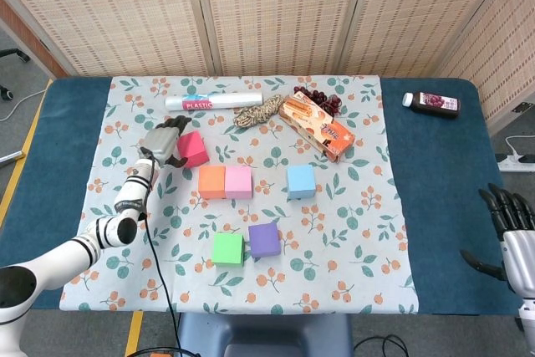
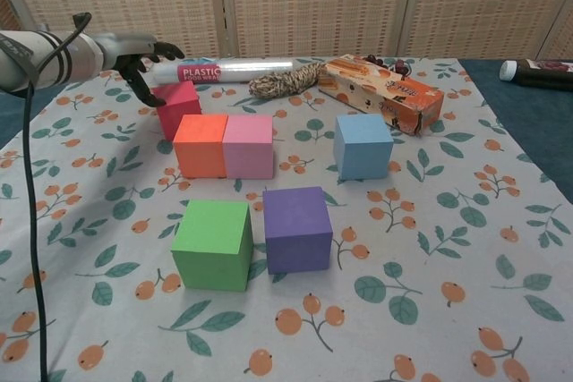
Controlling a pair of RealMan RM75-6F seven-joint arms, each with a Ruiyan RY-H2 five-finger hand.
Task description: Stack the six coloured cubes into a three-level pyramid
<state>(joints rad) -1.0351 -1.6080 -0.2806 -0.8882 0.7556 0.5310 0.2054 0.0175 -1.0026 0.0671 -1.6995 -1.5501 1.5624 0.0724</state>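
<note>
Nothing is stacked yet, as I read it: all six cubes sit flat on the flowered cloth over the tabletop point(image 1: 435, 232), each on its own patch, no cube on another.

My left hand point(image 1: 162, 141) is at the red cube point(image 1: 192, 148), which lies just to the right of my fingers point(image 2: 150, 67) and touches or nearly touches them. The fingers are curled part-way around the cube's near-left side, but I cannot tell whether they are clamped on it or only alongside; the cube looks to be resting on the cloth, not lifted.

Nearer me than the fingers and to the right, the orange cube point(image 1: 212, 181) and the pink cube point(image 1: 239, 181) stand touching side by side, which I judge a fair start for a bottom row. The blue cube point(image 1: 301, 181) is further right, apart from them. Nearer me than the fingers, the green cube point(image 1: 227, 249) and the purple cube point(image 1: 264, 240) sit just beside each other.

My right hand point(image 1: 512, 232) hangs well apart off the cloth's right edge, fingers spread, holding nothing.

So what's left is the whole build: a third cube into the base row, two on top, one to cap.
</note>
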